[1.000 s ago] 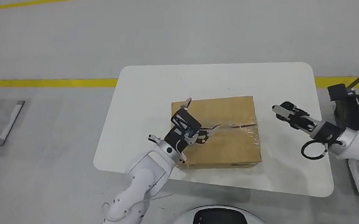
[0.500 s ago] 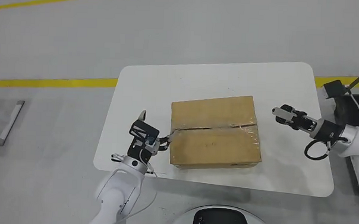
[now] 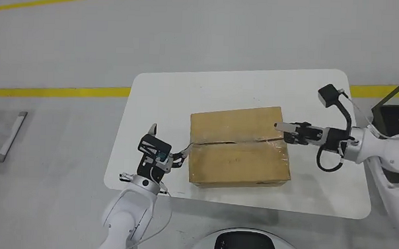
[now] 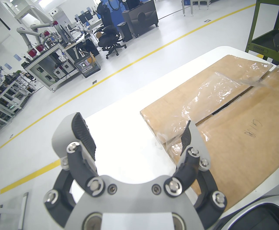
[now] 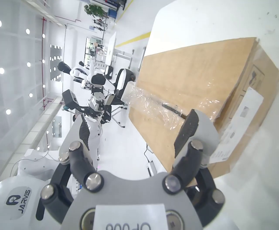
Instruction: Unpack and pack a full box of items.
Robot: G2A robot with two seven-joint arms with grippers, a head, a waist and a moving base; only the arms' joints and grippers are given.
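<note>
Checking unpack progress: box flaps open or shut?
Shut. Both top flaps of the box lie flat, meeting at a narrow middle seam with wrinkled clear tape over it. Contents hidden.

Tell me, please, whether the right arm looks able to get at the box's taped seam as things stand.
Probably yes. The right arm holds its open jaws at the end of the box where the taped seam runs out, with nothing between them; the left arm sits at the opposite end.

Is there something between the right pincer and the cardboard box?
Nothing visible stands between them. The right pincer is open at the end of the cardboard box, close to its taped seam.
</note>
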